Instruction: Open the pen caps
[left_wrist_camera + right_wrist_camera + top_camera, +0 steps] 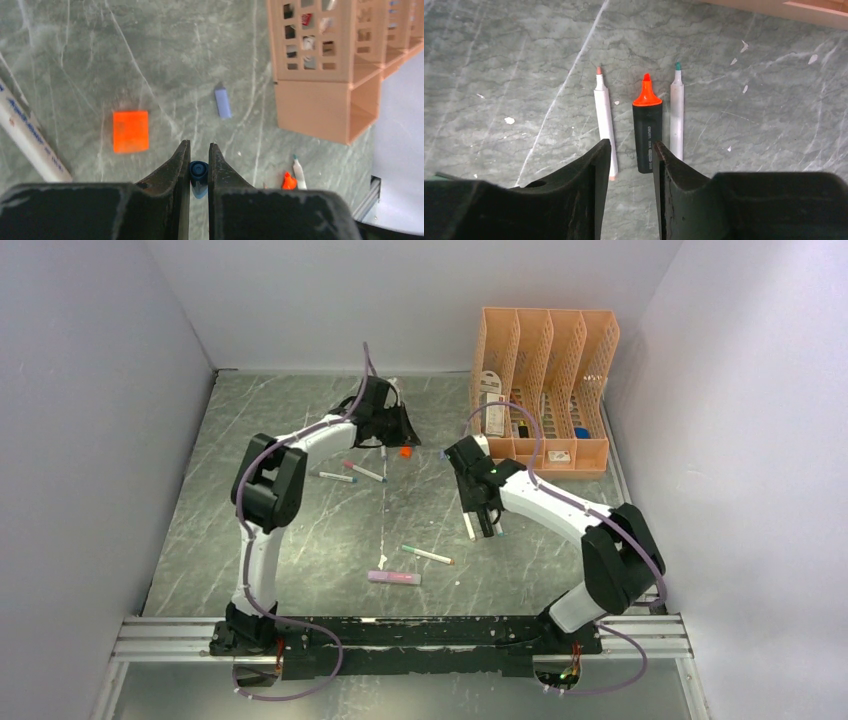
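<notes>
My left gripper is shut on a small blue pen cap, seen end-on between the fingertips. It hangs over the far middle of the table. An orange cap and a lilac cap lie on the table ahead of it. My right gripper stands open with nothing between its fingers. Just beyond its tips lie three uncapped pens side by side. They are a white pen with a salmon tip, a stubby black one with an orange tip, and a white one with a teal tip.
A peach mesh file organiser stands at the back right, close to the lilac cap. Two white pens lie left of centre. A green-ended pen and a pink pen lie near the front. Grey walls close in three sides.
</notes>
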Action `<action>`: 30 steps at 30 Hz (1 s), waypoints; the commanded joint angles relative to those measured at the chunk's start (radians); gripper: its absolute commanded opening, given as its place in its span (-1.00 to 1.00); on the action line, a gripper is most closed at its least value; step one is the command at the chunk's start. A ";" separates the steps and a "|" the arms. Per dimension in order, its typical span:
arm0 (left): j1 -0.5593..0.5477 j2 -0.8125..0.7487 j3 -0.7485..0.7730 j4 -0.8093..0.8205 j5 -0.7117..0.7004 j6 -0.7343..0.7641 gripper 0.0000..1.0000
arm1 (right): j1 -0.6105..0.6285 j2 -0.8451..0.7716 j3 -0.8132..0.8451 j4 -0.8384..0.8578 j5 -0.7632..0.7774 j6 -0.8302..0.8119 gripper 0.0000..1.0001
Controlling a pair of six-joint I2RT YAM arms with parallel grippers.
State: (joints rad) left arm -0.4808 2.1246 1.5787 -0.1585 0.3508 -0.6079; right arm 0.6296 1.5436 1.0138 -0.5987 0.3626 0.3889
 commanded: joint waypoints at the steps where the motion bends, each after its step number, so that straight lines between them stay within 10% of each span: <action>1: -0.010 0.097 0.115 -0.076 -0.068 0.043 -0.62 | -0.003 -0.055 -0.001 -0.023 -0.008 0.019 -0.26; 18: -0.013 0.161 0.171 -0.069 -0.046 0.063 0.08 | -0.003 -0.088 -0.073 0.024 -0.097 0.016 -0.26; 30: 0.001 -0.263 -0.030 -0.029 0.047 0.051 0.98 | 0.071 -0.120 -0.157 0.195 -0.400 -0.050 -0.18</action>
State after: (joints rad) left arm -0.4877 2.0583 1.6253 -0.2272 0.3439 -0.5606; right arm 0.6971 1.4479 0.8978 -0.4923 0.1055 0.3607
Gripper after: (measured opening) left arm 0.884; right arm 0.392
